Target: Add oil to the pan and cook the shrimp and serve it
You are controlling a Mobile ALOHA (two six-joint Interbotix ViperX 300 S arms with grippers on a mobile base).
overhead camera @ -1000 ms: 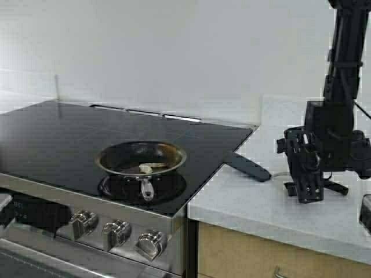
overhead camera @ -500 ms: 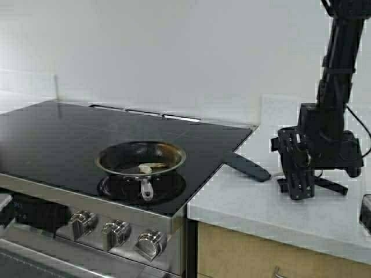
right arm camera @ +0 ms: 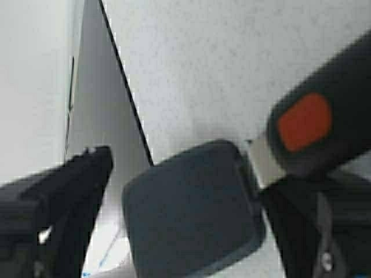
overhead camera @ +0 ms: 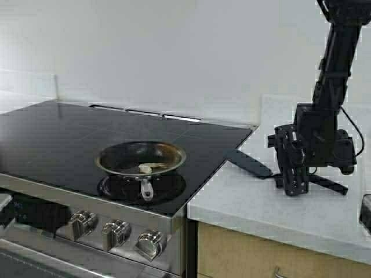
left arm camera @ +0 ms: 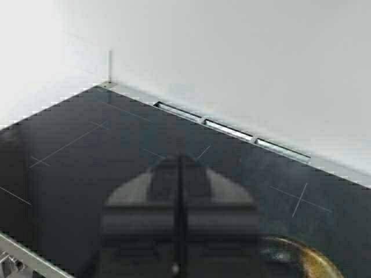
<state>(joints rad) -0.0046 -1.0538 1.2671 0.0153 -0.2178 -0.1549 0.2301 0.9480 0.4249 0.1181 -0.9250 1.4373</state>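
Note:
The steel pan (overhead camera: pixel 141 157) sits on the black cooktop (overhead camera: pixel 69 136), its handle toward the stove's front. One pale curved shrimp (overhead camera: pixel 145 168) lies inside near the handle. My right gripper (overhead camera: pixel 294 184) hangs over the white counter, open, just above a black spatula (overhead camera: pixel 249 165). In the right wrist view the spatula's dark blade (right arm camera: pixel 191 211) lies between the spread fingers (right arm camera: pixel 64 185) of the right gripper (right arm camera: pixel 185 217). My left gripper (left arm camera: pixel 179 159) is shut, with nothing in it, held high up, well clear of the pan. The oil is out of view.
The stove's knobs (overhead camera: pixel 119 231) line its front below the pan. The white counter (overhead camera: pixel 243 197) adjoins the stove on the right. The spatula's handle (right arm camera: pixel 324 127) carries an orange patch. A white wall backs the cooktop and counter.
My right arm has swung left and a little back, bringing its gripper closer over the spatula. Pan, shrimp and spatula lie where they were.

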